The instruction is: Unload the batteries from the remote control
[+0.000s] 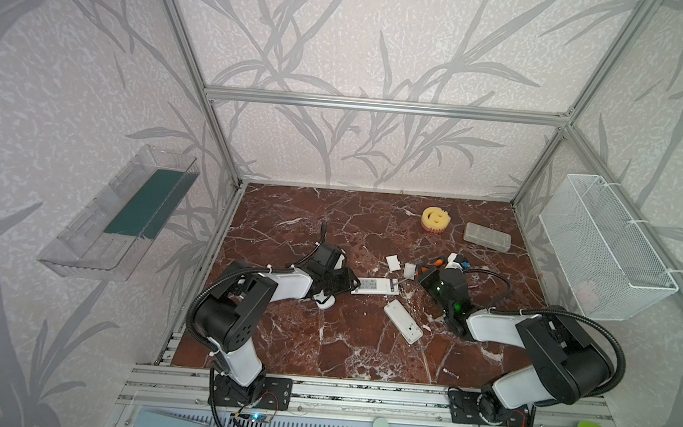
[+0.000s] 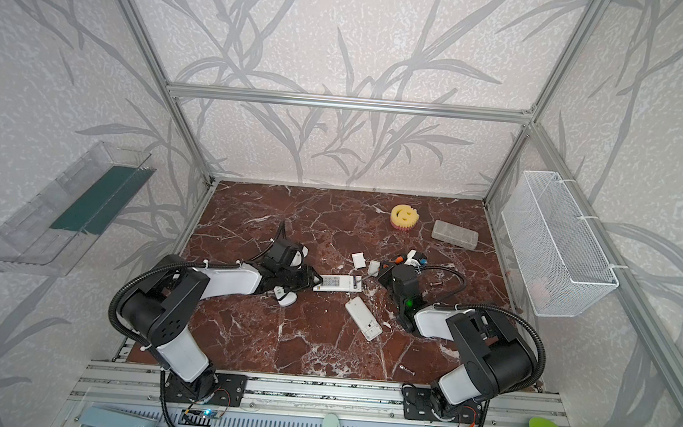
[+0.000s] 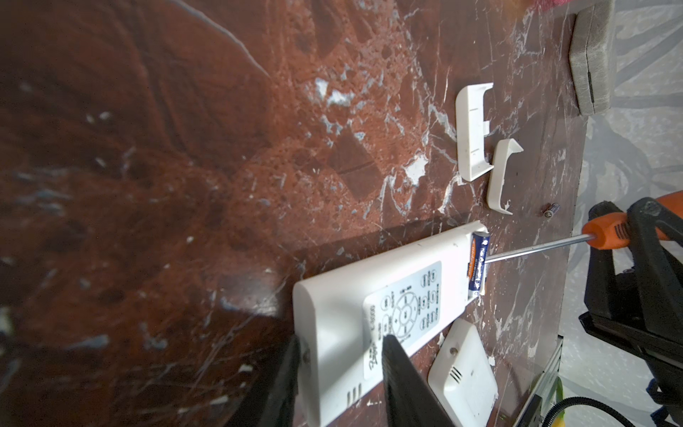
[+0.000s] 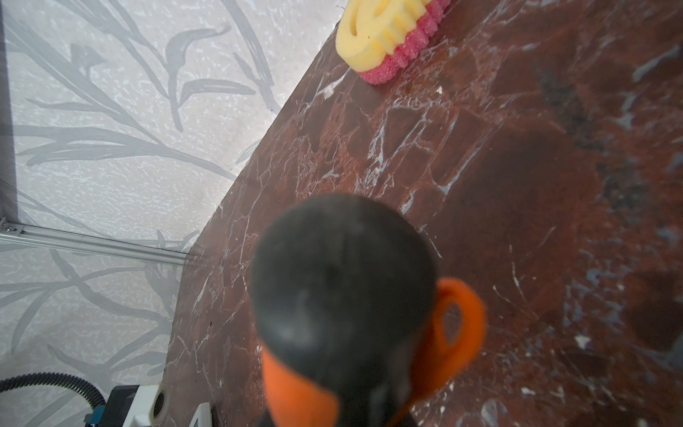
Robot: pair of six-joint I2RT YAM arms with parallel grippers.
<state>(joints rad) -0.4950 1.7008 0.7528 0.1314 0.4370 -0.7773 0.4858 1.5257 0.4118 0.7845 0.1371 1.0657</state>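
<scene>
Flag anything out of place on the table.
Two white battery covers lie loose beside the remote held by the left claw. A dark battery sits stray near the front edge of the table, away from everything else. No visible damage or spills.

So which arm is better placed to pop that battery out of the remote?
Right. The right gripper holds the screwdriver, its tip at the battery in the open end of the remote. The left gripper is busy clamping the remote.
</scene>
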